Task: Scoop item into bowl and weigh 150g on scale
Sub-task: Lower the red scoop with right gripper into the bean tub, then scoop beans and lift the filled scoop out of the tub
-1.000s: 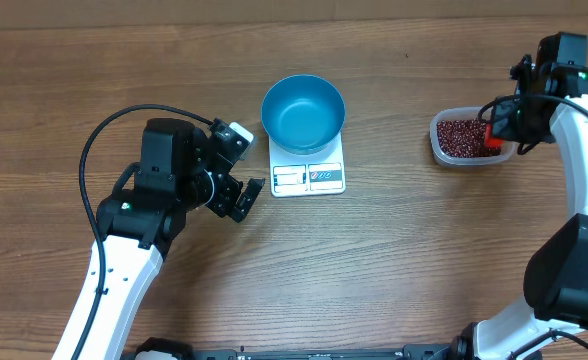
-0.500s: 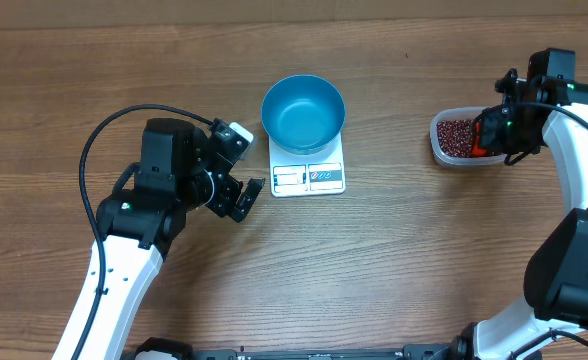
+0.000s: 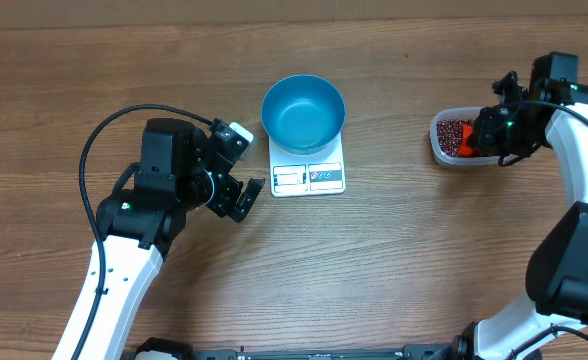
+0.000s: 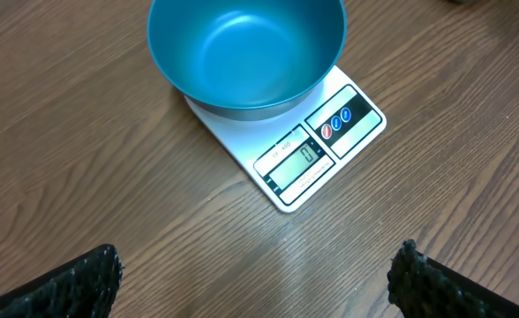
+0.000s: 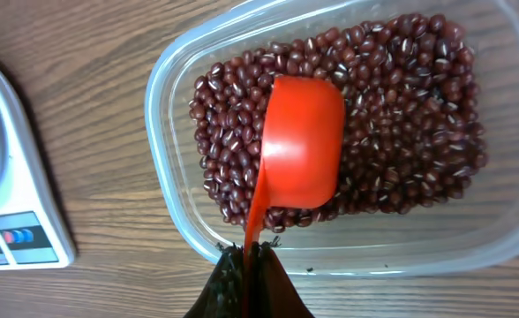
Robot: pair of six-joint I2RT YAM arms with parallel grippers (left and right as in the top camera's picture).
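Observation:
The item, dark red-brown beans (image 5: 392,106), fills a clear tub (image 3: 440,146) at the right of the table. My right gripper (image 5: 249,258) is shut on the handle of an orange-red scoop (image 5: 302,150), whose cup lies on the beans. Seen from overhead, the right gripper (image 3: 480,136) hangs over the tub's right half. The teal bowl (image 3: 303,112) stands empty on the white scale (image 3: 308,178). The left wrist view shows the bowl (image 4: 246,53) on the scale (image 4: 317,155) ahead of my open left gripper (image 4: 259,283). From overhead the left gripper (image 3: 246,166) sits just left of the scale.
A black cable (image 3: 104,135) loops out from the left arm over the wooden table (image 3: 394,260). The tub's clear rim (image 5: 167,190) stands between my right gripper and the beans. The scale's corner (image 5: 12,238) shows at the left of the right wrist view.
My right gripper has moved left with the scoop, from the tub's right edge to over the beans. The left arm, bowl and scale have not moved.

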